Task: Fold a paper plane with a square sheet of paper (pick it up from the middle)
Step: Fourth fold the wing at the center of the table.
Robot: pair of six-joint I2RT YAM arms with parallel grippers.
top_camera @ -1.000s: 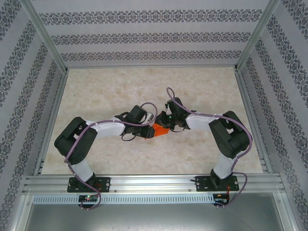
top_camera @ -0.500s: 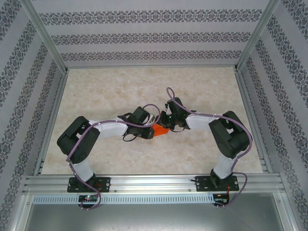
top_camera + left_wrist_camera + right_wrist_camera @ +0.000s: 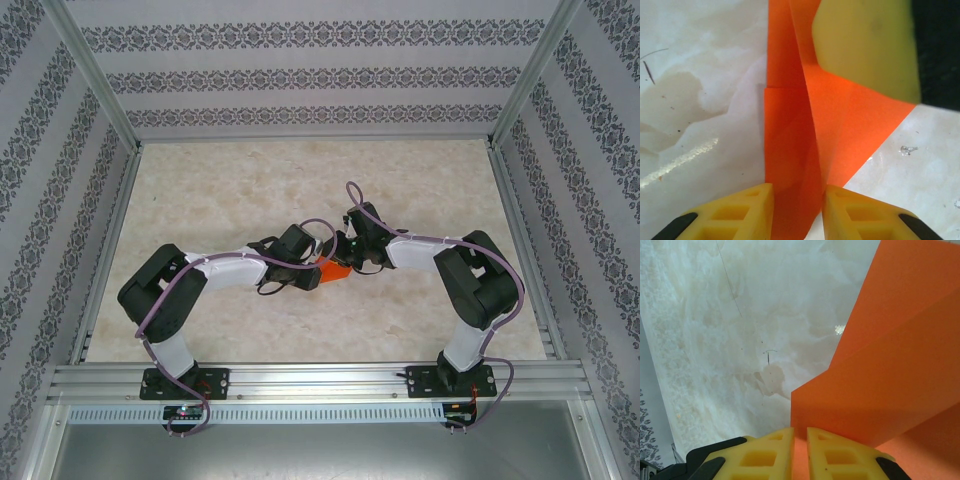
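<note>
"At table centre, top cam: what's there, how many?"

"1 orange paper sheet (image 3: 333, 270), part-folded, on the marble-look tabletop (image 3: 300, 180). 2 arms meet over it. L gripper (image 3: 312, 272) comes in from the left and R gripper (image 3: 346, 264) from the right, w/ the paper between them."

"L gripper state?"

"L wrist cam: L gripper (image 3: 797, 191) has its 2 yellow fingers (image 3: 747, 210) partly apart. A raised crease of the sheet (image 3: 790, 125) runs up between them. The paper isn't visibly squeezed, so I'd call it part-open w/ nothing clamped."

"R gripper?"

"R wrist cam: R gripper (image 3: 800, 432) has its 2 yellow fingers (image 3: 772, 450) almost together. There's just a thin slit w/ orange showing in it, so it's pinched on the sheet's edge. From there the sheet (image 3: 890, 365) spreads away up-right in stacked layers w/ straight fold edges."

"Other fingers in the L cam?"

"Yes, 1 more: a yellow finger of the R gripper (image 3: 865, 45), top right, over the paper's far part. That makes 3 yellow fingers in that shot."

"How's the sheet lying?"

"Mostly on the tabletop. There's 1 centre crease w/ a flap on each side, and 1 corner points right. Can't tell exact layer count."

"Anything else?"

"1 purple cable (image 3: 165, 300) per arm, so 2 total. Patterned walls (image 3: 320, 75) on 3 sides."
</note>
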